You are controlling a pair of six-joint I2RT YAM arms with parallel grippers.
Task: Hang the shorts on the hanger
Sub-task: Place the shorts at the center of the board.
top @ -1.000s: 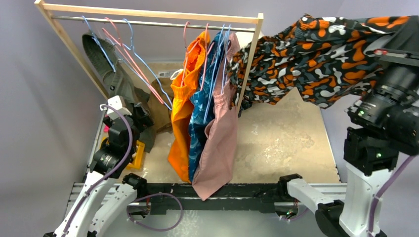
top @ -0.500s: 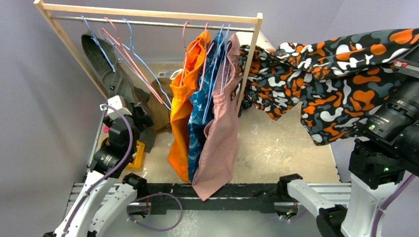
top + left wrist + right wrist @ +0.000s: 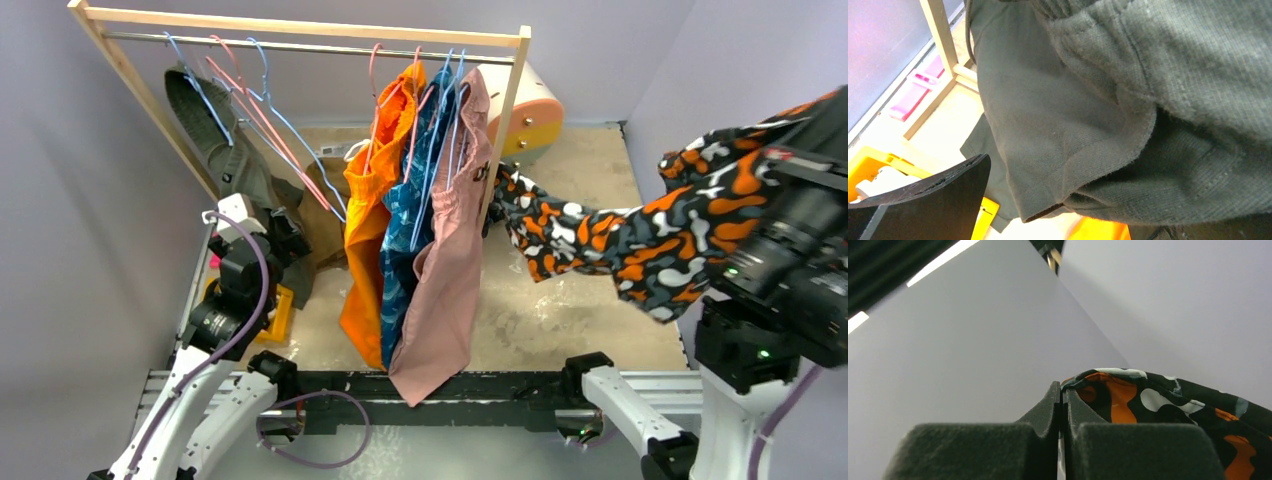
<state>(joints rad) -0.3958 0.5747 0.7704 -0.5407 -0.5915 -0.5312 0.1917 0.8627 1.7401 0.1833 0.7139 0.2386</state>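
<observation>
Now | rack post [image 3: 509, 110] between camo shorts [image 3: 600, 235] and hung pink shorts [image 3: 450, 280]

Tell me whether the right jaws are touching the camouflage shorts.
Touching. The right wrist view shows the jaws shut on an edge of the shorts.

The shorts [image 3: 620, 235] drop a lot over this last second. A moment ago they're spread wide and high across the top right, bunched up by the head of the rack's right post [image 3: 507, 110]. Now they're pulled into a narrower, lower band running from that post out to the right. The right arm [image 3: 790, 270] sits lower in the overhead view too. That uncovers the round orange-and-yellow thing [image 3: 530, 105] behind the rack, plus the back right corner of the worktop [image 3: 590, 160].
</observation>
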